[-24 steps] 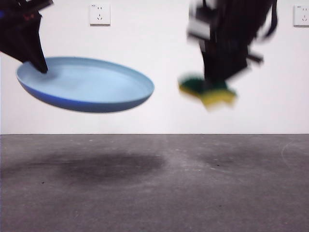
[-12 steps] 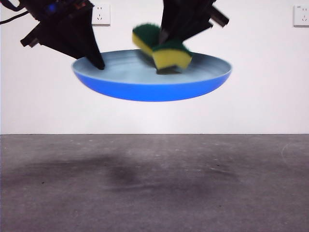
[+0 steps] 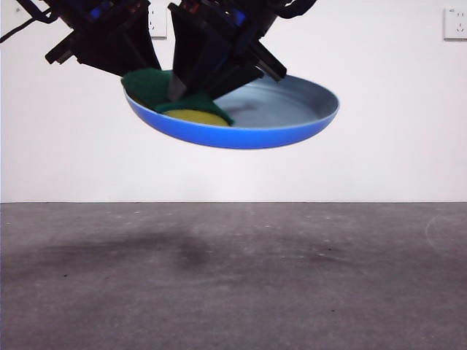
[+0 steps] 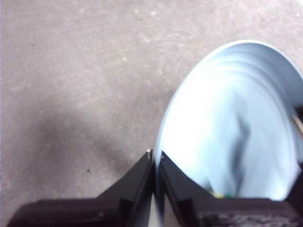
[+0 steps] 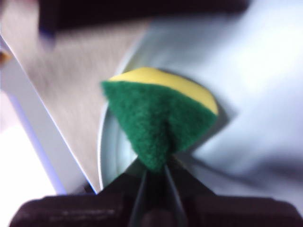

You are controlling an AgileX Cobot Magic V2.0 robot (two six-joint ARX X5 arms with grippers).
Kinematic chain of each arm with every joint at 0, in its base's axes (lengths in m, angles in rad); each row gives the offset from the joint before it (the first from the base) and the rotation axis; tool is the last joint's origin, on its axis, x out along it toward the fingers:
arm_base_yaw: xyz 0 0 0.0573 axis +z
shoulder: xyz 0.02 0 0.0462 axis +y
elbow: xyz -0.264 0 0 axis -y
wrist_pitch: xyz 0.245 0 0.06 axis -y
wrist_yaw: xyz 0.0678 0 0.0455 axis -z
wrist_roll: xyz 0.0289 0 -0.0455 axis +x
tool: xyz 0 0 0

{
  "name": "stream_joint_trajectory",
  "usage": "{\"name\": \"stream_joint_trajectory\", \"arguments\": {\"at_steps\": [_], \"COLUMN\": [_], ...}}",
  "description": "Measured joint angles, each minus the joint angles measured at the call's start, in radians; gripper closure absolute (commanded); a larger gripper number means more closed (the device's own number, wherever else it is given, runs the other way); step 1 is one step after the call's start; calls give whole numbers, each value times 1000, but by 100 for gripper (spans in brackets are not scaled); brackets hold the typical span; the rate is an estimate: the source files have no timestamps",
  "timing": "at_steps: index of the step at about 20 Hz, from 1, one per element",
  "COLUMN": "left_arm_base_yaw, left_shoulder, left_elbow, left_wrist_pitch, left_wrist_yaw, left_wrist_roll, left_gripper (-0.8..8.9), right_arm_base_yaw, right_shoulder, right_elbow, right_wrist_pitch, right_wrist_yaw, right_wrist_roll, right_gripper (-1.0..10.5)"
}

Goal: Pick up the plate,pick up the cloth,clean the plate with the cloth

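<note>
The light-blue plate (image 3: 255, 127) hangs tilted in the air above the table, its left rim pinched by my left gripper (image 3: 139, 73). The left wrist view shows those jaws (image 4: 155, 163) shut on the rim of the plate (image 4: 236, 127). My right gripper (image 3: 193, 87) comes down from above and is shut on the cloth (image 3: 182, 109), a yellow sponge with a green top. The cloth presses into the plate's left part. In the right wrist view the cloth (image 5: 161, 113) is squeezed between my jaws (image 5: 154, 172) over the plate's pale inside (image 5: 255, 94).
The grey table (image 3: 233, 277) lies below with the plate's shadow on it. A white wall with a power socket (image 3: 456, 22) at the upper right stands behind.
The plate moved from the left to the middle and tilted. My right gripper brought the cloth from the right, down onto the plate, then slid it to the plate's left part.
</note>
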Motion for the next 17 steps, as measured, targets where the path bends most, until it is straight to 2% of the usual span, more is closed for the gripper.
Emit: {"name": "stream_joint_trajectory", "arguments": {"at_steps": [1,4,6,7,12,15,17], "left_arm_base_yaw": [8,40,48,48,48,44,43], "left_shoulder": [0,0,0,0,0,0,0], "left_elbow": [0,0,0,0,0,0,0], "left_wrist_pitch": [-8,-84,-149,-175,-179,-171,-156], "left_wrist_yaw": [1,0,7,35,100,98,98], "left_wrist_roll": [0,7,31,45,48,48,49], "left_gripper": [821,821,821,821,821,821,821], "right_arm_base_yaw": [0,-2,-27,-58,-128,-139,-141], "right_shoulder": [0,1,2,2,2,2,2], "right_elbow": [0,0,0,0,0,0,0], "right_wrist_pitch": [-38,-170,-179,-166,-21,83,153], "right_wrist_yaw": [44,295,440,477,440,332,199], "right_wrist_roll": [-2,-19,-23,-23,-23,-22,-14], "right_gripper": [963,963,963,963,963,963,963]}}
